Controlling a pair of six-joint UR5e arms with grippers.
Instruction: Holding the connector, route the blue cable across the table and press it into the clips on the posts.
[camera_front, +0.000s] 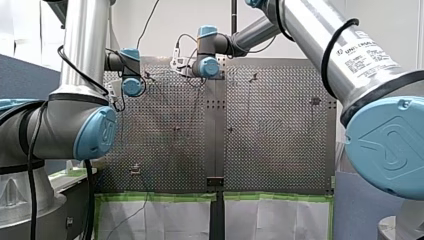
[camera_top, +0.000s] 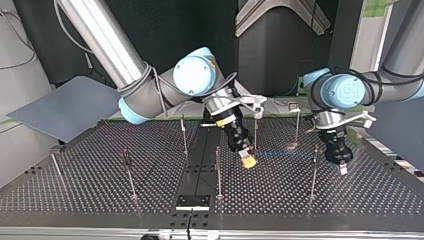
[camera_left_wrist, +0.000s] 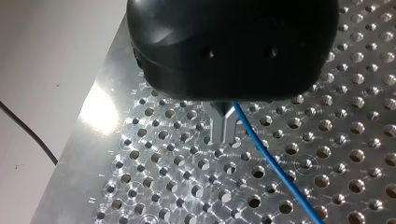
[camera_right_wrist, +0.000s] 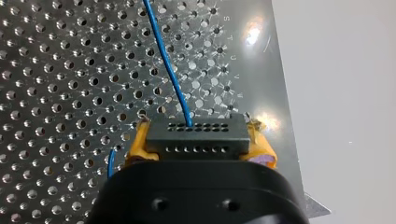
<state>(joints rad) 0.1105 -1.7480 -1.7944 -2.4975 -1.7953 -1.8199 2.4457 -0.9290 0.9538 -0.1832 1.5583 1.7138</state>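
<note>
Top view: my right pincer (camera_top: 246, 159) and my left pincer (camera_top: 341, 165) hung over the perforated metal counter (camera_top: 100, 190), among thin posts (camera_top: 218, 172). Left wrist: metal fingers (camera_left_wrist: 218, 133) pressed together, thin blue cable (camera_left_wrist: 268, 154) just beside. Right wrist: yellow pads (camera_right_wrist: 139, 142) pinched the dark rectangular connector (camera_right_wrist: 196, 137). Risk: cable snagging a post, yanking connector loose.

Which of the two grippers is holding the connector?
My right gripper: its yellow pads clamp the black connector, while my left gripper's metal fingers have only the blue cable.

arms (camera_front: 85, 45): silver tubes, blue joint caps (camera_front: 95, 132) | cables (camera_front: 30, 150): black | right end effector (camera_top: 248, 162): yellow pads
</note>
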